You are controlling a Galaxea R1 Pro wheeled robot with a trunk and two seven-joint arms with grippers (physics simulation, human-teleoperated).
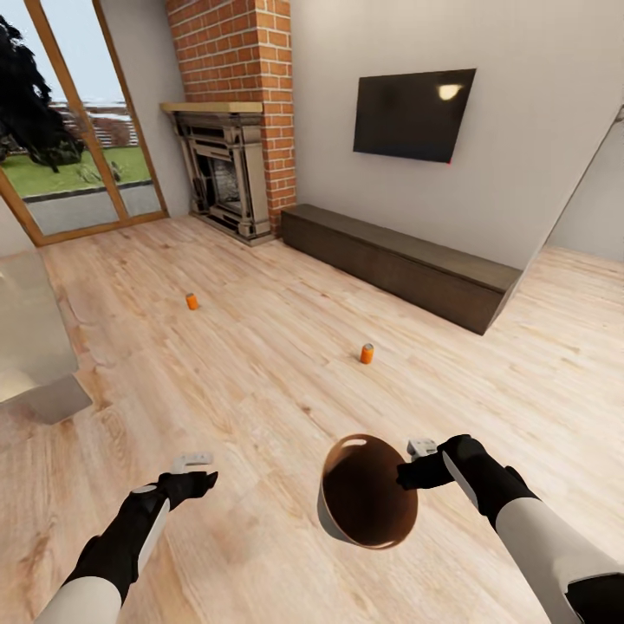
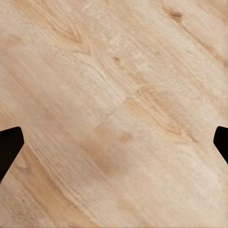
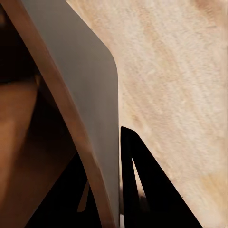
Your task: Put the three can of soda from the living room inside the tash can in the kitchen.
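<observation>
The right gripper [image 1: 410, 472] is clamping the rim of the tash can [image 1: 368, 492] above the wooden floor [image 1: 260, 390], its fingers [image 3: 142, 190] pinching the wall, while the left gripper [image 1: 192, 472] is hovering with jaws apart, and two orange soda cans [image 1: 367, 353] [image 1: 191, 301] are standing farther off.

Floor [image 1: 286, 381]: pale wood planks, visible grain and knots, low satin sheen. Tash can [image 1: 368, 507], its wall pinched between the right jaws: inside brown and smooth with a soft gloss near the rim; outside pale grey, matt, plastic-looking. Two cans of soda [image 1: 367, 353] well ahead of the jaws: bright orange, smooth, too small to judge further. Right gripper [image 3: 107, 190]: matt black fingers. Chimney [image 1: 247, 61]: rough red brick. TV screen [image 1: 414, 113]: glossy black, catching a light reflection. Low cabinet [image 1: 407, 260]: dark matt wood.
</observation>
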